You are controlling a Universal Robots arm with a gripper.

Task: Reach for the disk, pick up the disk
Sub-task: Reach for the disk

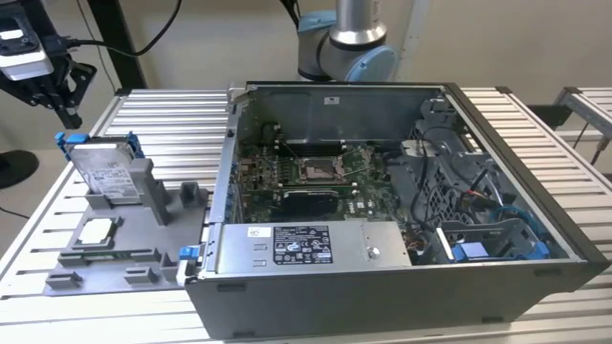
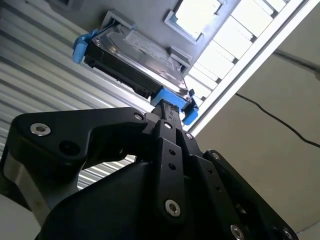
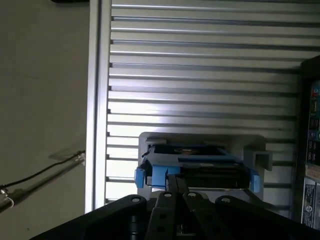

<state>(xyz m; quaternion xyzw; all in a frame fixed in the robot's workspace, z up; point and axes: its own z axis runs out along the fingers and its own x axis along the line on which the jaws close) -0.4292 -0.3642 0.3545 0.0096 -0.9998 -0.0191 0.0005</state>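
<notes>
Exterior view: a slatted metal table (image 1: 172, 107) carries an open computer case (image 1: 521, 150), with the arm (image 1: 349, 43) rising behind it. To the exterior view's left of the case lies a grey moulded holder (image 1: 143, 215). The disk (image 1: 103, 172) stands on edge in a slot at the far end of this holder, leaning back a little. Its white label faces forward and blue bracket tabs stick out at both upper corners. A small square silver chip (image 1: 96, 231) lies flat in a nearer pocket of the same holder. Inside the case, a grey metal box (image 1: 383, 247) with a black-and-white sticker sits along the near wall.

The black gripper (image 1: 69, 118) hangs just above the disk's upper corner on the exterior view's left, tips pointing down. It looks pressed together and it holds nothing. I cannot tell whether it touches the blue bracket.

Both wrist views look along the gripper (image 2: 167, 106) (image 3: 175, 179) toward the disk (image 2: 135, 60) (image 3: 210, 170). The disk is close ahead, seated in its holder, with the table slats beyond.
</notes>
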